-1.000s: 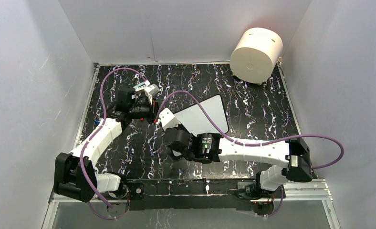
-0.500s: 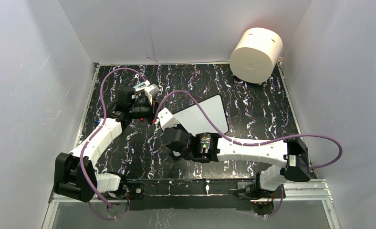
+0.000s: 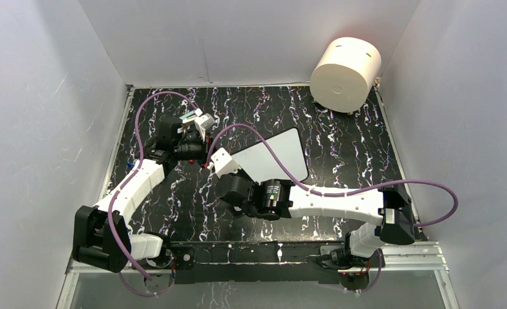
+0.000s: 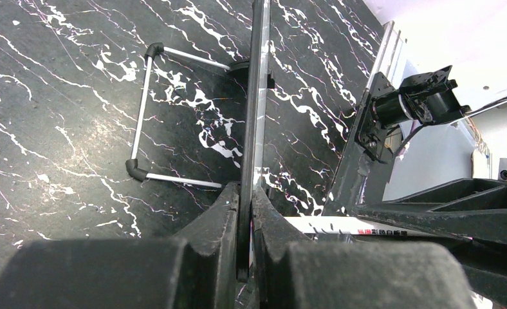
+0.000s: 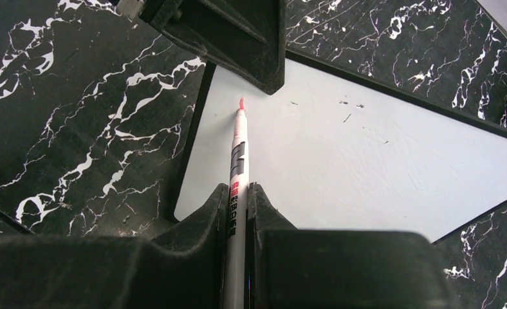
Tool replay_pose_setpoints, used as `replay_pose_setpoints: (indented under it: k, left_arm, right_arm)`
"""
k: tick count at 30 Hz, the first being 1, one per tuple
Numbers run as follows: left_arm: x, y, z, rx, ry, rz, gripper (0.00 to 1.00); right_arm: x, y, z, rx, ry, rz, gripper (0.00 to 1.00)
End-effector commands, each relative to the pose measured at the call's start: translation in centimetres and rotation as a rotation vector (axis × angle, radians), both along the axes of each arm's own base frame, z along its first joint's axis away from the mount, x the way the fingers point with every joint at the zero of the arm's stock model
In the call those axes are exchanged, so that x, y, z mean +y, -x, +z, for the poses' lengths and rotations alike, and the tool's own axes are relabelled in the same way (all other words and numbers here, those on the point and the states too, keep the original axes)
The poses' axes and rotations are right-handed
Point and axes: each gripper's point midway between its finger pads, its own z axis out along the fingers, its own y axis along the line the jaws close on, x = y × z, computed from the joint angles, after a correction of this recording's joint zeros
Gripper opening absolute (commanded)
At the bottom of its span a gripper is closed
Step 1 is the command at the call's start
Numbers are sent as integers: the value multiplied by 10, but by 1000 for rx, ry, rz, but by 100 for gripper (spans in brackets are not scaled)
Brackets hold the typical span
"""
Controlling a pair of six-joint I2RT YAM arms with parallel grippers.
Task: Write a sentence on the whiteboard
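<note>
You get nothing legible here. Marker [image 5: 238, 154] barrel: red print plus dark block mark, too small to read; blurred in left wrist view too. Whiteboard [image 5: 367, 167]: only dark specks near top edge.

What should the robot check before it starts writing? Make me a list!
1. Left gripper clamps the whiteboard edge: ok.
2. Right gripper holds the red marker: ok.
3. Cap off, tip bare: ok.
4. Tip touching the whiteboard: cannot tell.
5. Blank room for writing: ok, only tiny specks.
</note>
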Motion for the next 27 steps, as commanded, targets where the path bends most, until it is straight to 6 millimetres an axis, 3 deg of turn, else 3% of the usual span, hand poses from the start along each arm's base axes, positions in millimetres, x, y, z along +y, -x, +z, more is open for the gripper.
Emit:
replay_pose_setpoints:
  k: [1,17,22,27]
  left_arm:
    - [8,1,-20,49,-75,43,0]
    - [8,1,-20,52,-74,41,0]
    - [8,0,-20,52,-75,43,0]
    - [9,0,-20,50,-77,46,0]
  right_arm:
    - [4,1,15,12,-38,-25,0]
    - [-4,11,-10,91,25,-32,0]
    - [-7,10,-5,83,14,-39,0]
    - [-7,8,15,48,-70,-18,0]
